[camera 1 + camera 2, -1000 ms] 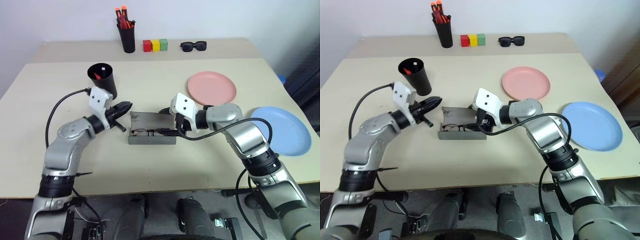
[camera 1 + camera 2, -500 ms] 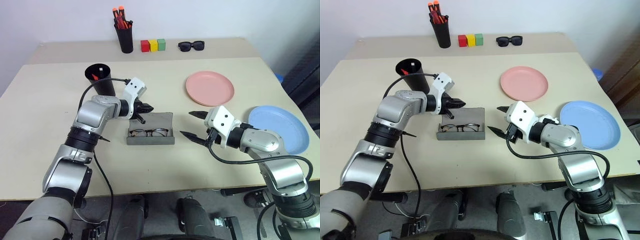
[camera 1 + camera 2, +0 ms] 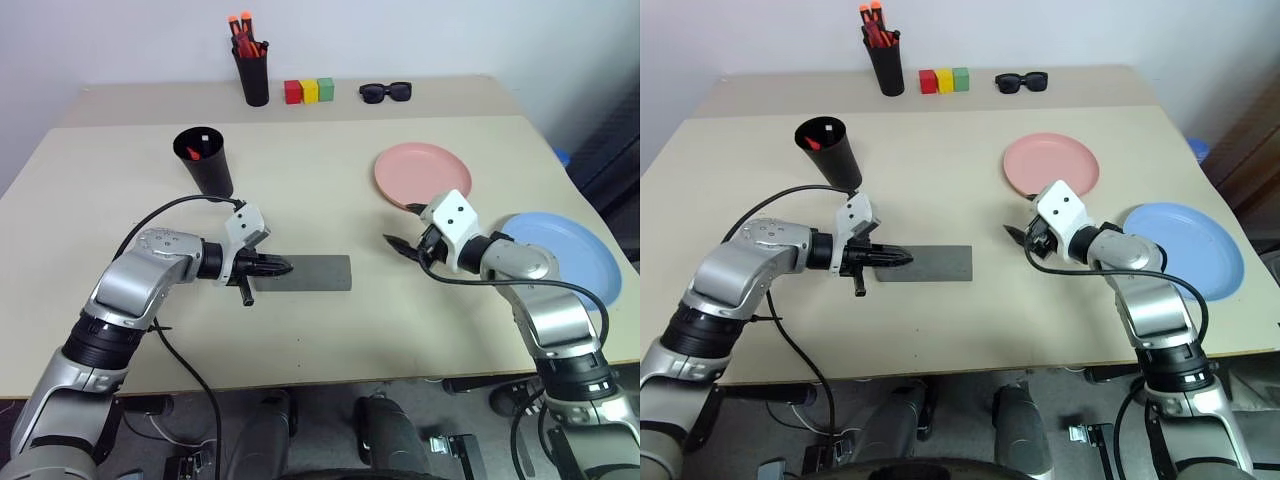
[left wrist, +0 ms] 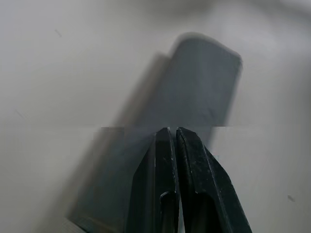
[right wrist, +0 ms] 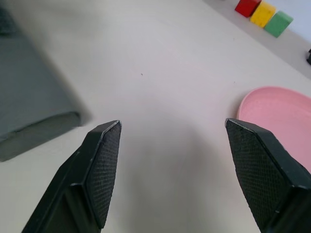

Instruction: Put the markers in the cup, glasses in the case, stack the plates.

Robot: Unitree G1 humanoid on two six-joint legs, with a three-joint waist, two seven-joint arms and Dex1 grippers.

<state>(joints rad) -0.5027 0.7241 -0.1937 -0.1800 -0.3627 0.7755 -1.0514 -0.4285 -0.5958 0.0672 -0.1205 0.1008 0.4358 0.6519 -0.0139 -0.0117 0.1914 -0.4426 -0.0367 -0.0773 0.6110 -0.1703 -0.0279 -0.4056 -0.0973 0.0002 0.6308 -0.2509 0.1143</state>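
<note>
A: A beige counter (image 3: 330,350) is seen against a pale wall, with the grey case (image 3: 308,273) lying shut at its middle. How much can be counted as done?

B: The markers can be judged finished: a red tip and a white tip are seen inside the cup (image 3: 204,160), beyond the case on the robot's left. No clear glasses are seen on the counter, so they are presumably shut inside.

A: And the tools?

B: The left tool (image 3: 278,267) is closed on nothing, its tips moving above the case's lid. The right tool (image 3: 397,243) is held wide and empty, to the right of the case.

A: What is left?

B: The plates are unstacked: the pink plate (image 3: 423,176) lies beyond and right of the case, the blue plate (image 3: 565,262) further right, apart from it.
</note>
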